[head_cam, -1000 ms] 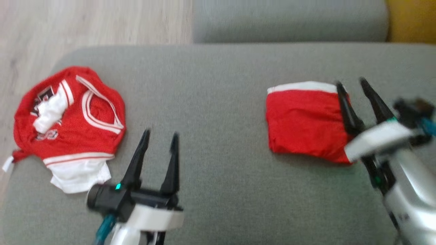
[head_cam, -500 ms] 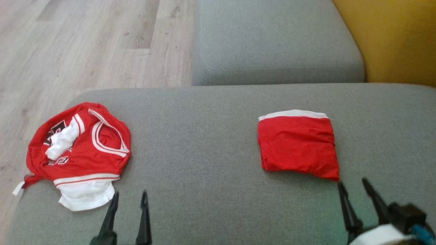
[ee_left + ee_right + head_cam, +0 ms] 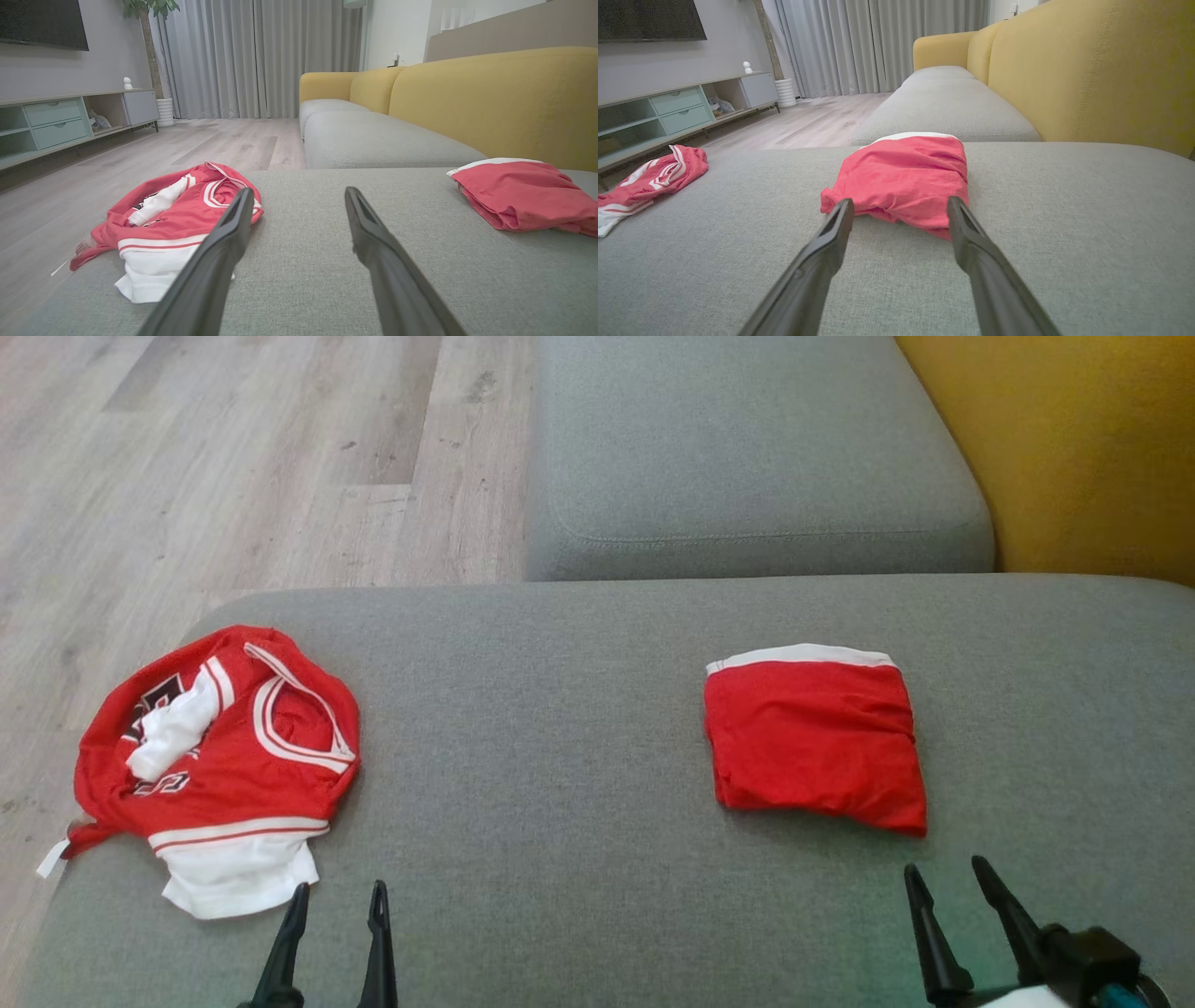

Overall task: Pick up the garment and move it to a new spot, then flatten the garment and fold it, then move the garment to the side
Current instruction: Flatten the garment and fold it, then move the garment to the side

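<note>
Both pairs of fingers stand spread wide and hold nothing. The left fingers (image 3: 285, 943) and right fingers (image 3: 932, 933) rise from the 6 o'clock edge of the head view, hovering over the grey sofa cushion (image 3: 541, 728).

Two red garments lie on that cushion. The folded red garment (image 3: 812, 747) sits as a neat packet toward 3 o'clock, white band on its far edge. It is near the right fingers, at about 11 o'clock from their tips and not touching them. We judge that piece finished with.

The crumpled jersey (image 3: 233, 747) is bunched at the cushion's 9 o'clock edge, close to the drop to the wooden floor (image 3: 233, 476). We take it for the garment to be handled now. Its white hem lies just beside the left fingers, at about 9 o'clock from their tips, and it lies well apart from the right fingers.

We expect the jersey to be light, limp and rather slick, a thin sports fabric that will sag and slide rather than keep any shape. A pinch on one layer may drag the rest in a heap. The best hold looks to us like the white hem nearest the left fingers, or the striped neck trim, where the doubled cloth gives the fingers something firmer to bite. A small tag or ribbon trails off the cushion's edge at 9 o'clock and could snag.
</note>
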Robot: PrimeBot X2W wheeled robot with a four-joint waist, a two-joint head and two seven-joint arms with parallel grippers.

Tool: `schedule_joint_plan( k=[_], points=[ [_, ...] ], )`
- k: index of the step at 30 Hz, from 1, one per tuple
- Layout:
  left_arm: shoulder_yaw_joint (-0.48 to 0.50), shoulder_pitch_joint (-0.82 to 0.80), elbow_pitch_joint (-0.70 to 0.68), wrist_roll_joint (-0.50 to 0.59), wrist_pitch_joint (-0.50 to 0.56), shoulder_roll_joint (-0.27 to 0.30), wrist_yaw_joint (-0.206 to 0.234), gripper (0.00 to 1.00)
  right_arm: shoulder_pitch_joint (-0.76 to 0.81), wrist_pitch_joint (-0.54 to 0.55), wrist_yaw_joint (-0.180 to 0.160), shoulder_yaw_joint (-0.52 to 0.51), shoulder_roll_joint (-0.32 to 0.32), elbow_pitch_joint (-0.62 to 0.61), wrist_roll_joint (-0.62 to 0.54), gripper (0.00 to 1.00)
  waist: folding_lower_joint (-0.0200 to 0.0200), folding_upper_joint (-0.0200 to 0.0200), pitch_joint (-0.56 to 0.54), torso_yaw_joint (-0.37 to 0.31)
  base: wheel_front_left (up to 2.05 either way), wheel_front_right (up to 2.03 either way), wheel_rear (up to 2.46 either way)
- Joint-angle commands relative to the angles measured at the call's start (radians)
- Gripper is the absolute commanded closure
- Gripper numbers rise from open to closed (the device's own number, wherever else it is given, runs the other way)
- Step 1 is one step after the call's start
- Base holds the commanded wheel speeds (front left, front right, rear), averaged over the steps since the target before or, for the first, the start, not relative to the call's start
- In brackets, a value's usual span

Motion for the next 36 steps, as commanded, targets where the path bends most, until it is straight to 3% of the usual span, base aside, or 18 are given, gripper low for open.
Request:
schedule_joint_plan(
  k=[1, 24, 36],
  points=[
    [0.040, -0.048, -0.028, 0.011, -0.005, -0.002, -0.002, 0.00, -0.028, -0.014, 0.007, 0.013, -0.004, -0.037, -0.010, 0.00, 0.0001, 0.0000, 0.003, -0.002, 0.00, 0.00, 0.00],
    [0.061, -0.035, -0.024, 0.041, -0.005, -0.009, -0.015, 0.00, -0.025, -0.014, 0.007, 0.020, 0.011, -0.021, -0.026, 0.00, 0.0001, 0.0000, 0.018, -0.025, 0.00, 0.00, 0.00],
    [0.011, -0.101, -0.057, 0.055, -0.005, -0.013, -0.022, 0.00, -0.248, -0.011, 0.007, 0.017, -0.059, 0.128, 0.089, 0.00, 0.0001, 0.0000, 0.180, -0.031, 0.00, 0.00, 0.00]
  ],
)
